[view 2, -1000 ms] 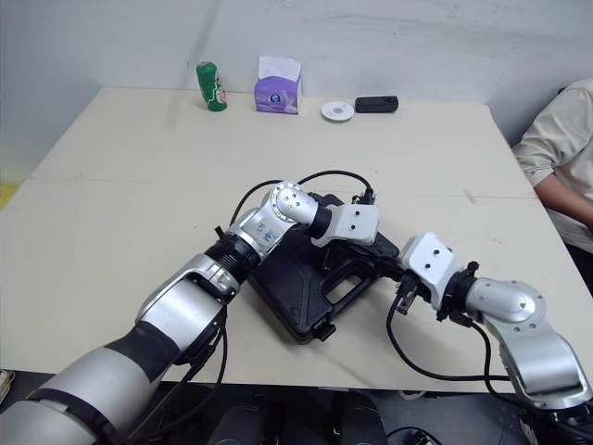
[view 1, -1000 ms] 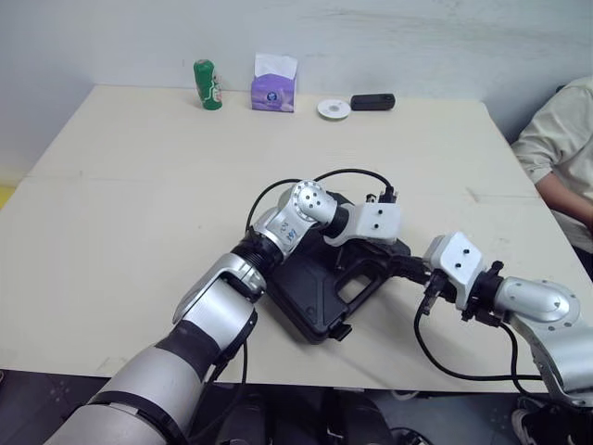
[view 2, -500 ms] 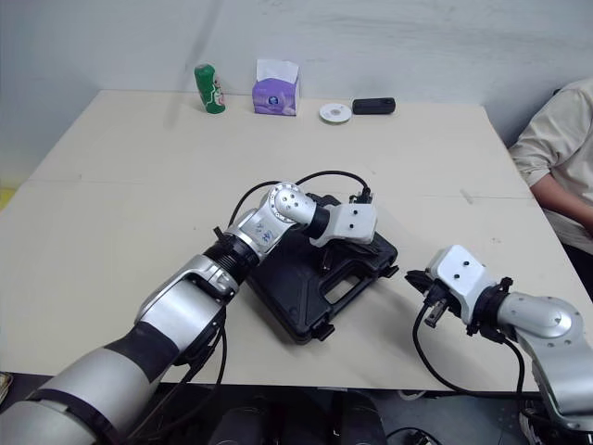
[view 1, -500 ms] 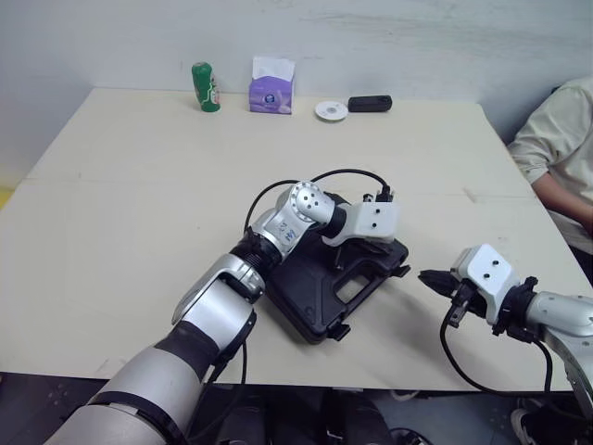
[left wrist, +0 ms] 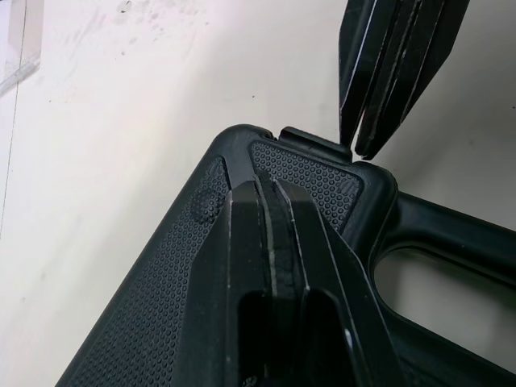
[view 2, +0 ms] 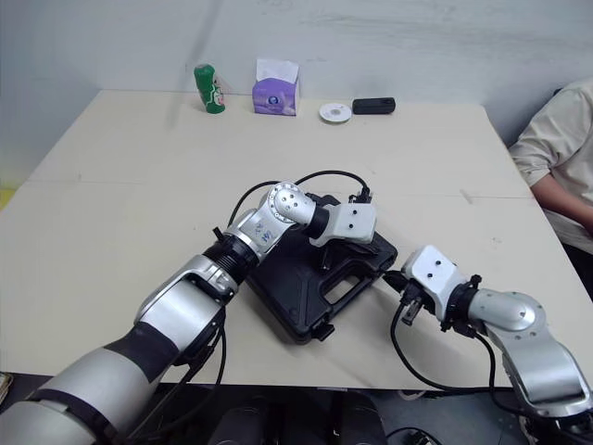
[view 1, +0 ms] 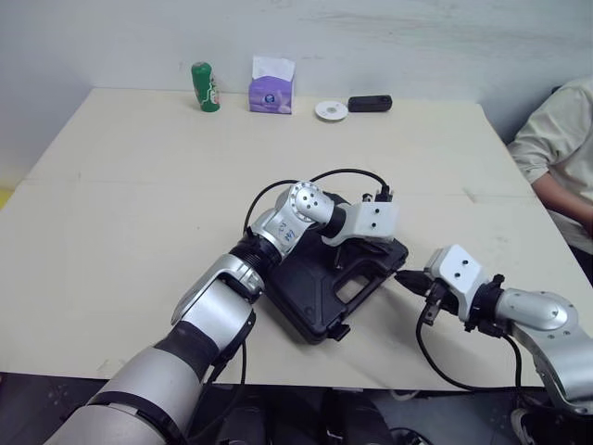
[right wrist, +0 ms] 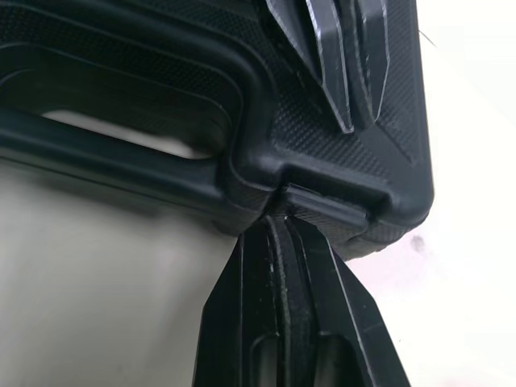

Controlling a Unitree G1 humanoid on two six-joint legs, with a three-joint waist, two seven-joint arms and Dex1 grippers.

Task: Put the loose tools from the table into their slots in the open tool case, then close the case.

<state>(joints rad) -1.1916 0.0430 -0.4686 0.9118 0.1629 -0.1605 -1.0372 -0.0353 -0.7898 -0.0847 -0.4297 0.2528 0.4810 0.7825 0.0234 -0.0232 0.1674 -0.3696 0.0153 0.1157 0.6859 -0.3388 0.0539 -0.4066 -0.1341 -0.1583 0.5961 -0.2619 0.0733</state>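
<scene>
Near the counter's (view 1: 139, 185) near edge, the tool case (view 1: 301, 287) lies closed. My left fingers (left wrist: 266, 193) are pressed together, holding nothing, tips on its lid. My right fingers (right wrist: 278, 230), likewise together and empty, meet the latch (right wrist: 326, 205) on its right side.

A wide pale table (view 1: 139, 213) takes up most of the room in sight, with a faint seam (view 1: 139, 176) running across its top. Behind it stands a plain whitish wall (view 1: 417, 37), scuffed in places. Along the table's far edge sit a green can (view 1: 205, 86), a purple tissue box (view 1: 271, 85), a white disc (view 1: 331, 110) and a small black device (view 1: 370, 103) (what kind, I cannot tell). A person (view 1: 556, 158) in a light shirt sits at the right side. The light is even and soft.
</scene>
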